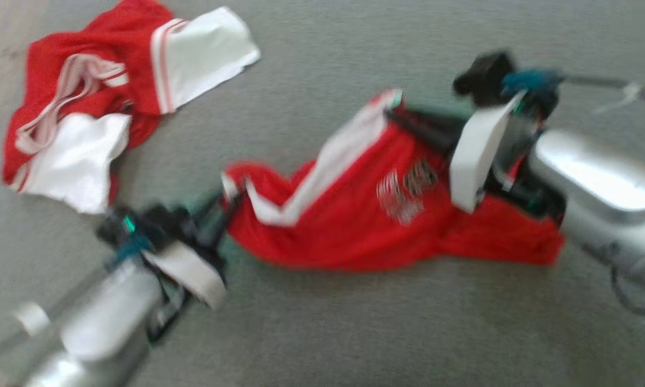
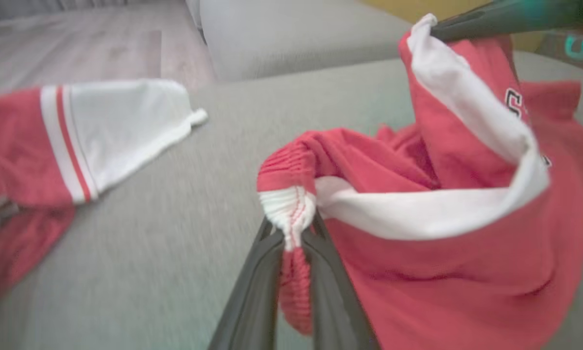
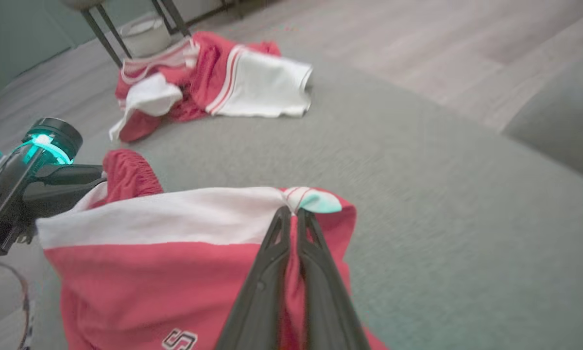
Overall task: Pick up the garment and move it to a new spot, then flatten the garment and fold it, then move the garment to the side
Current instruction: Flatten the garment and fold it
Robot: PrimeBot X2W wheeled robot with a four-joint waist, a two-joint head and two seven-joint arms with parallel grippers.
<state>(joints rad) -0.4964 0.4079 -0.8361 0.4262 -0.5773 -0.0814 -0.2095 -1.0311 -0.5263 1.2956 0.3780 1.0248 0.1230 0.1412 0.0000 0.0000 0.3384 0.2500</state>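
I am holding the shorts (image 1: 355, 226) by two ends to spread them out.

My left tool (image 2: 291, 228) is pinching shut on the ribbed waistband. My right tool (image 3: 294, 214) is pinching shut on the white-striped edge at the other end. So the shorts are hanging slack between them, low over the gray cushion (image 1: 355, 333). I cannot tell if the bottom is touching it. I think holding both ends is getting the cloth ready to lie flat. The other red and white pile (image 1: 86, 107) is lying well apart, out of the way.
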